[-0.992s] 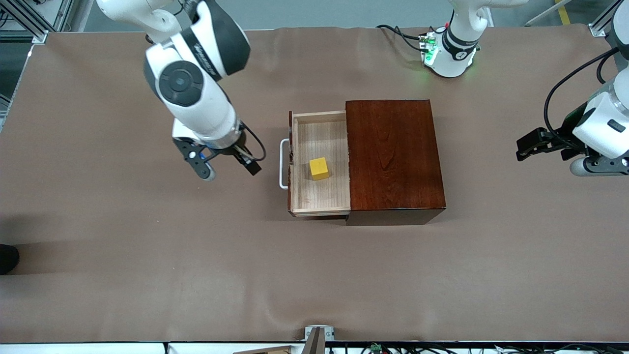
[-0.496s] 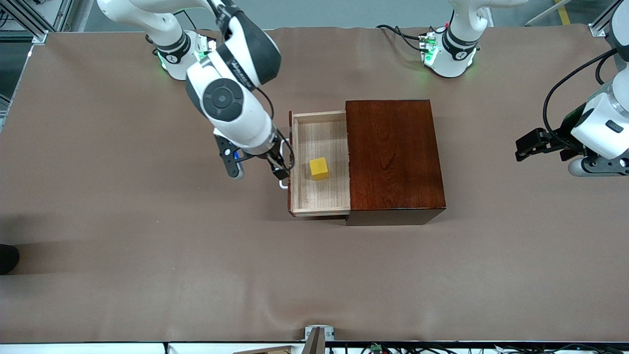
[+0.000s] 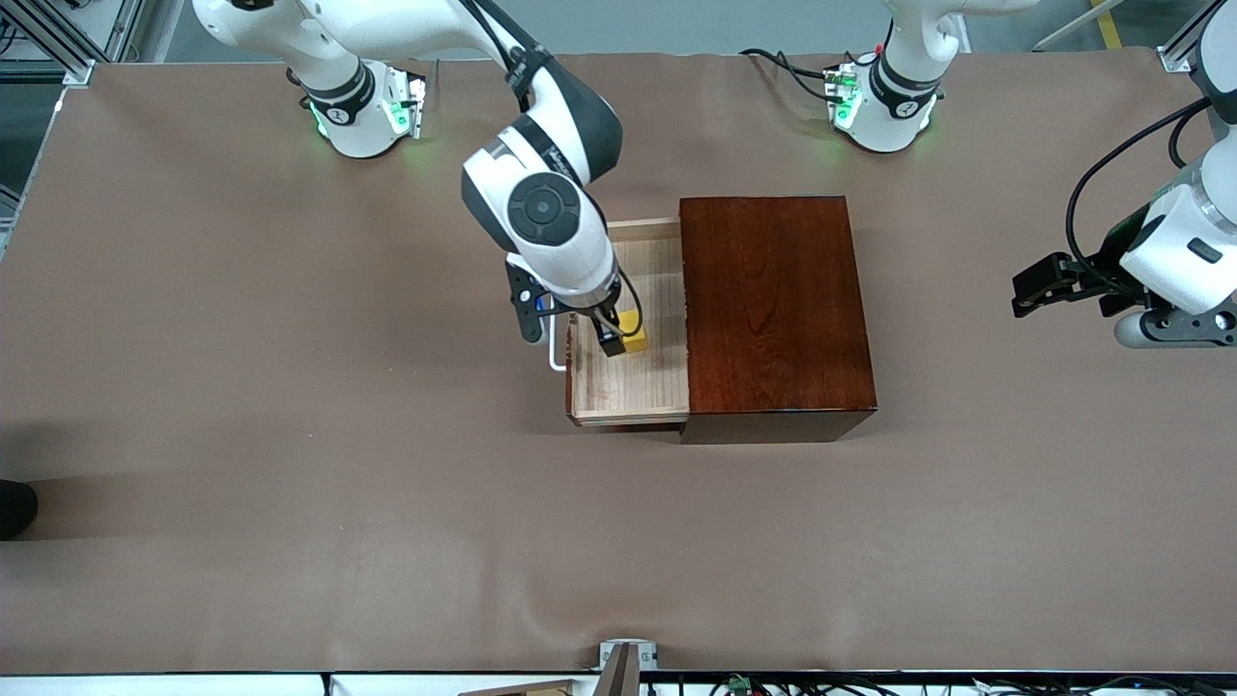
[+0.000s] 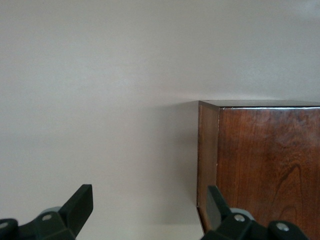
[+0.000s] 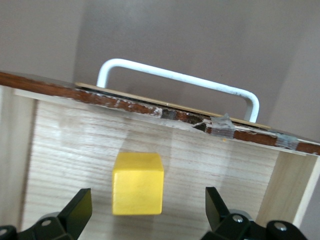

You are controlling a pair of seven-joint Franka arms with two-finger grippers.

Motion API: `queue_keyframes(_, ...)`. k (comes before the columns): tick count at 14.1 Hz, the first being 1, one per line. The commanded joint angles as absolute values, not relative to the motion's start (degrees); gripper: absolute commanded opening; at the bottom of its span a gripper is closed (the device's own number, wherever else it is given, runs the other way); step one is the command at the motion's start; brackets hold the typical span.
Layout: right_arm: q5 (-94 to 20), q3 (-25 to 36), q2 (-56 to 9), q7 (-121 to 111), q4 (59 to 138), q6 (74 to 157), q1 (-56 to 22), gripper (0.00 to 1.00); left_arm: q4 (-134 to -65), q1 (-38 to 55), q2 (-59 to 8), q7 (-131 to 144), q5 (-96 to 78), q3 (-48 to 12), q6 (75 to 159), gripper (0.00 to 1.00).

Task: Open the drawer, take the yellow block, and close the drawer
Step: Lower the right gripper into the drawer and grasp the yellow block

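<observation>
The drawer (image 3: pixel 628 382) of the dark reddish-brown box (image 3: pixel 773 309) is pulled open toward the right arm's end of the table, its white handle (image 3: pixel 555 360) sticking out. The yellow block (image 3: pixel 635 335) sits on the drawer's pale floor, partly hidden by my right arm. My right gripper (image 3: pixel 570 336) is open over the drawer. In the right wrist view the block (image 5: pixel 137 182) lies just ahead of the open right gripper (image 5: pixel 147 210), with the handle (image 5: pixel 177 82) past it. My left gripper (image 3: pixel 1034 290) waits open above the table at the left arm's end.
The left wrist view shows the open left gripper (image 4: pixel 147 212) over bare table beside a corner of the box (image 4: pixel 265 165). Both arm bases (image 3: pixel 362 106) stand along the table's edge farthest from the front camera. Brown cloth covers the table.
My right gripper has moved from beside the handle to over the open drawer and the yellow block, staying open. The left arm has barely moved.
</observation>
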State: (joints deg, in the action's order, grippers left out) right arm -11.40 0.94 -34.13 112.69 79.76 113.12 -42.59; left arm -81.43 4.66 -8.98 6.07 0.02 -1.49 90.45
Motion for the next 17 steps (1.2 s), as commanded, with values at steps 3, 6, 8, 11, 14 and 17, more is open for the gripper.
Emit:
queue_keyframes(3,-12.74,1.49,-36.56,116.01,78.05,116.88,-42.98,1.00,-82.71,4.22,-8.44,5.62,-1.41,-1.85,91.93,1.00)
queue_keyframes(6,-12.57,1.49,-37.79,116.45,78.22,117.86,-44.91,1.00,-82.79,4.13,-8.53,5.63,-1.32,-1.85,92.28,1.00)
queue_keyframes(8,-12.66,1.49,-38.23,116.46,78.40,118.91,-44.91,1.00,-82.79,4.13,-8.53,5.63,-1.32,-1.85,92.29,1.00)
queue_keyframes(11,-12.83,1.49,-39.54,116.46,78.66,120.40,-45.78,1.00,-82.79,4.13,-8.53,5.80,-1.41,-1.85,92.29,1.00)
queue_keyframes(14,-12.31,1.49,-39.73,116.37,80.06,121.20,-45.97,1.00,-82.71,4.13,-8.61,6.15,-1.41,-1.85,92.29,1.00)
queue_keyframes(17,-11.87,1.49,-39.55,114.53,80.07,120.85,-45.53,0.00,-82.71,4.31,-8.70,6.24,-1.32,-1.85,92.37,1.00)
